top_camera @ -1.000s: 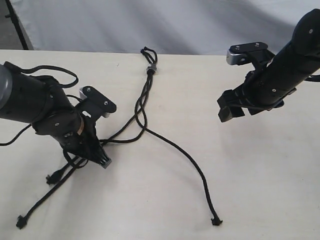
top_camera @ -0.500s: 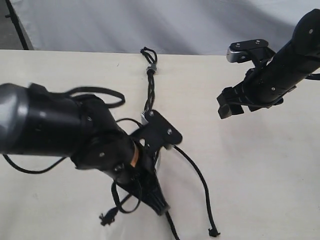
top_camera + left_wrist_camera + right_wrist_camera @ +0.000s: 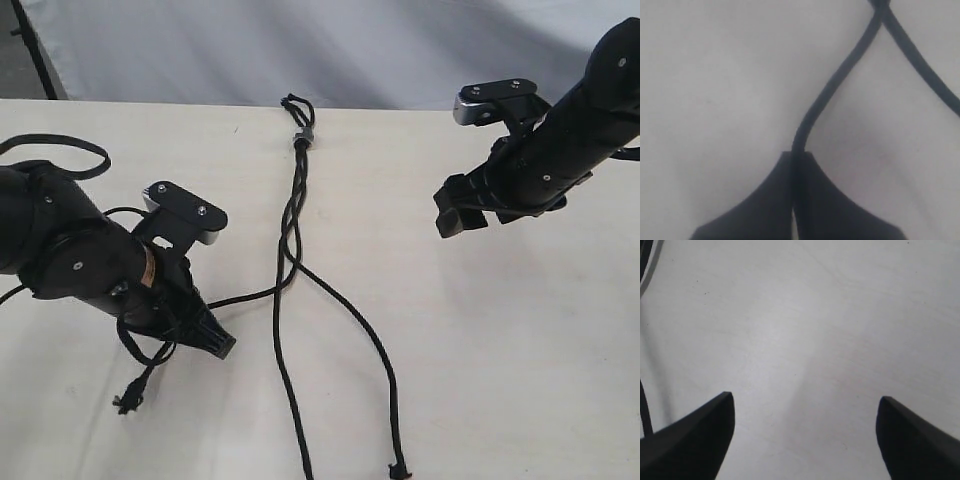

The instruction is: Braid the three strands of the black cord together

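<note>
Nearest me at 6 o'clock the middle strand (image 3: pixel 285 380) runs off the near edge of the exterior view. The right strand (image 3: pixel 375 345) lies just beside it toward 5 o'clock, ending in a small knot (image 3: pixel 398 470) on the tabletop (image 3: pixel 520 380). The left strand (image 3: pixel 250 296) ends in its own knot (image 3: pixel 127 402) at 7 o'clock, running nearly straight from there to my left gripper.

My left gripper (image 3: pixel 208 342) is at about 8 o'clock, low at the tabletop, jaws pinched together on the left strand. The left wrist view confirms it: the strand comes straight out from between the tips and crosses another strand further out.

From there the left strand runs toward the centre, where the three strands (image 3: pixel 288 250) meet and go on toward 12 o'clock, loosely twisted, as the black cord (image 3: pixel 296 185).

My right gripper (image 3: pixel 455 215) is at 2 o'clock, raised off the tabletop and well apart from the cord; its jaws are spread wide with only bare tabletop between them.

Farthest out at 12 o'clock are the grey band (image 3: pixel 303 137) and, past it, the small loop (image 3: pixel 293 102).
</note>
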Motion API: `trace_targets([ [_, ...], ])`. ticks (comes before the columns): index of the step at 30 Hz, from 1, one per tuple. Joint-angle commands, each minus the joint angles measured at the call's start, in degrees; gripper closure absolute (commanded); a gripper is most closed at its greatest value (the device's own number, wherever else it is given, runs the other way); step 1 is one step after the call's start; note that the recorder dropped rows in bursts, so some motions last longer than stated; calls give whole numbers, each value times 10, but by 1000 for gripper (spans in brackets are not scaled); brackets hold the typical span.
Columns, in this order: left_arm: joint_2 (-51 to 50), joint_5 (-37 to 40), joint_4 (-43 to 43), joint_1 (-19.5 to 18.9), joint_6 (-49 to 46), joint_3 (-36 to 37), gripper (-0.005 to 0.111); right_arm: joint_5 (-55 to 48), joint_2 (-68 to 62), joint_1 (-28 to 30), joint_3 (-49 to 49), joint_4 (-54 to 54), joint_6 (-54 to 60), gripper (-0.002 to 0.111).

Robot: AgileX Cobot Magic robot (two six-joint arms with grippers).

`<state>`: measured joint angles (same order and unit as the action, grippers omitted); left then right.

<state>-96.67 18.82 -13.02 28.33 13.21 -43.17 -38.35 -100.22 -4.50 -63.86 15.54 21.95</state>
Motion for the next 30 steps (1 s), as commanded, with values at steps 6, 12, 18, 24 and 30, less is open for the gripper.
trace_targets([
  [6, -65, -18, -2, -2, 26, 4, 75, -30, 1, -40, 1, 21, 14, 35],
  [12, -22, -36, -2, -28, 40, 4, 58, -74, 1, -179, 1, 20, 18, 35],
  [18, 88, -95, -2, -166, 83, 34, 58, -66, -10, -343, 1, -10, -44, 35],
  [24, 112, -142, -2, -177, 83, 61, 58, -29, -88, -431, 1, -115, -151, 35],
  [30, 112, -142, -2, -177, 80, 61, 58, -22, -119, -432, 1, -121, -155, 41],
])
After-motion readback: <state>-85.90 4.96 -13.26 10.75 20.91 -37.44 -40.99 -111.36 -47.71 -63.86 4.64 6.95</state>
